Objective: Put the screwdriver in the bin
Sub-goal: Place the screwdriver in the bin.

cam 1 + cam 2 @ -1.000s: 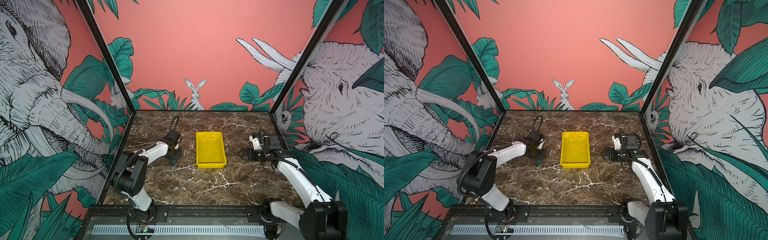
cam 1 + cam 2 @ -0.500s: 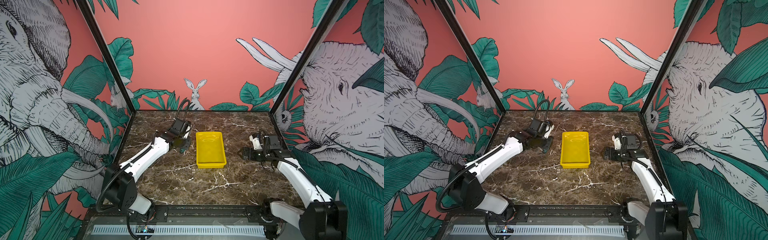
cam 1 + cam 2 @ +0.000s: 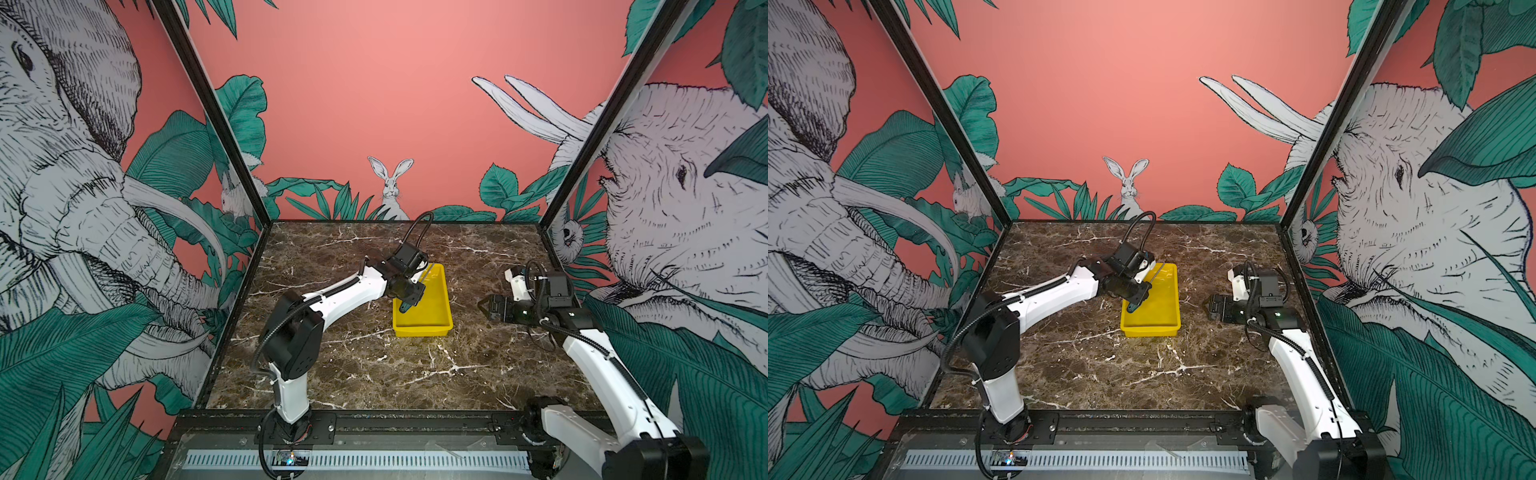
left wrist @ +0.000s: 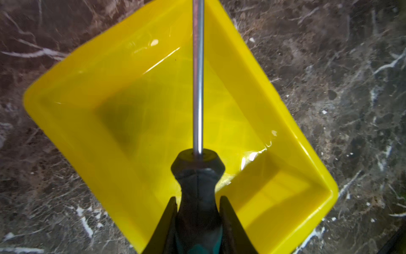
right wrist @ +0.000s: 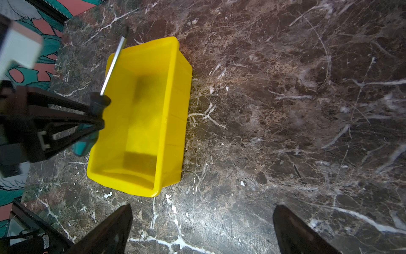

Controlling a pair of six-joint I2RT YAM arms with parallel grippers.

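Observation:
The screwdriver point(image 4: 198, 187) has a dark green handle, and my left gripper point(image 4: 198, 198) is shut on that handle. It hangs over the left side of the yellow bin point(image 4: 72, 123), apart from the bin's floor. Its thin shaft point(image 5: 113, 63) points toward the bin's far right corner, and the tip passes beyond the rim. Both top views show the screwdriver point(image 3: 405, 308) point(image 3: 1132, 308) in the left gripper point(image 3: 409, 297) point(image 3: 1138, 297) above the bin point(image 3: 432, 316) point(image 3: 1158, 316). My right gripper point(image 5: 202, 206) point(image 3: 482, 308) is open and empty, low over the table to the right of the bin.
The bin point(image 5: 142, 132) has nothing inside it. Brown marble table point(image 3: 374, 365) surrounds it. Painted walls with black corner posts point(image 3: 232, 145) close off the left, back and right. A black rail point(image 3: 374, 419) runs along the front edge.
My left arm has lifted and swung right with the screwdriver, from the table left of the bin to above the bin's left side. The right arm has moved only a little.

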